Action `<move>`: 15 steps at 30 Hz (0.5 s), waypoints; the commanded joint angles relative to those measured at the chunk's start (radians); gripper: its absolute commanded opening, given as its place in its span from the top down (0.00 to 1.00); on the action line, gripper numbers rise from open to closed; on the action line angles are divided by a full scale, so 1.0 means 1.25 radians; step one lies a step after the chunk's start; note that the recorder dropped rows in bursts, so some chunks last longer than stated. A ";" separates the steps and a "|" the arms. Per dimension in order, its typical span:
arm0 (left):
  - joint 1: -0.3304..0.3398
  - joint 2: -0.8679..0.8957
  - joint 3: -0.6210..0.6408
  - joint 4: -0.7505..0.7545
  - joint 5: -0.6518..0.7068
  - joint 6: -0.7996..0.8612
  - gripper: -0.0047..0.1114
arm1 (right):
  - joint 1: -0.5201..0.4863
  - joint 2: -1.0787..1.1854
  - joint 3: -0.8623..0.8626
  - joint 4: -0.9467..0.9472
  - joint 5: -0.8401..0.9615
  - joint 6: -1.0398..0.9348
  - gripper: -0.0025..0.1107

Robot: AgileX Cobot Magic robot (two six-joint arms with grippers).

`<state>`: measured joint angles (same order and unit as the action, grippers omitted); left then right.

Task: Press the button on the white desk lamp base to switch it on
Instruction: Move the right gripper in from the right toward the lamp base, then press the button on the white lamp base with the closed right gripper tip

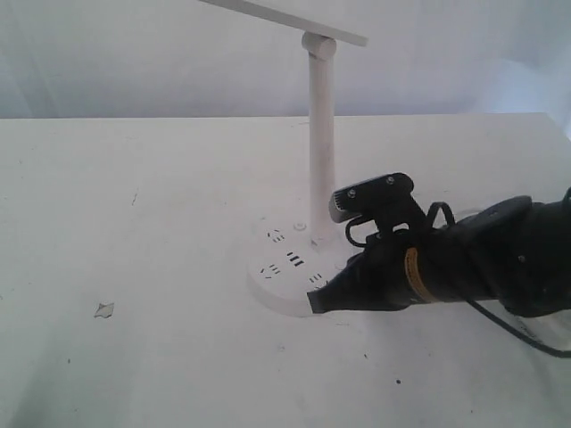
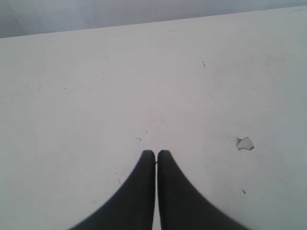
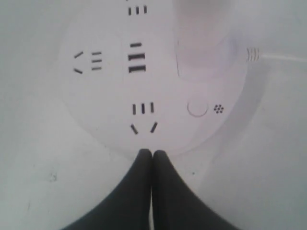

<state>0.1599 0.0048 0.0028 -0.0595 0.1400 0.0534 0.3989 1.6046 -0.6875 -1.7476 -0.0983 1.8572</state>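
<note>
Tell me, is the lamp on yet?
Not yet, it seems. Done: the shut right gripper is at the rim of the round white plastic lamp base. In hand: reaching the small round button, untouched, off to one side of the tips. Left: pressing it; the flat white lamp head shows no glow. The left gripper is shut over the white table.

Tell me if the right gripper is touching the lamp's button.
Apart. The right wrist view shows bare base between the right gripper and the button.

Right of frame: a bulky black arm (image 1: 486, 259) with an orange band (image 1: 412, 275), a looping black cable (image 1: 516, 331), and a tapered dark right gripper (image 1: 313, 304).
</note>
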 commanded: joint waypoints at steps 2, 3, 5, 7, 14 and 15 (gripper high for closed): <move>0.000 -0.004 -0.002 -0.006 -0.005 -0.002 0.95 | 0.001 0.005 -0.040 0.003 0.044 0.005 0.98; 0.000 -0.004 -0.002 -0.006 -0.005 -0.002 0.95 | 0.001 0.009 -0.046 0.003 0.054 0.005 0.98; 0.000 -0.004 -0.002 -0.006 -0.005 -0.002 0.95 | 0.001 0.021 -0.057 0.003 0.062 0.005 0.98; 0.000 -0.004 -0.002 -0.006 -0.005 -0.002 0.95 | 0.001 0.042 -0.072 0.003 0.058 0.023 0.98; 0.000 -0.004 -0.002 -0.006 -0.005 -0.002 0.95 | 0.001 0.088 -0.082 0.003 0.064 0.023 0.98; 0.000 -0.004 -0.002 -0.006 -0.005 -0.002 0.95 | 0.001 0.088 -0.082 0.003 0.071 0.023 0.98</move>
<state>0.1599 0.0048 0.0028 -0.0595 0.1400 0.0534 0.3989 1.7119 -0.7853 -1.7458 -0.0326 1.8786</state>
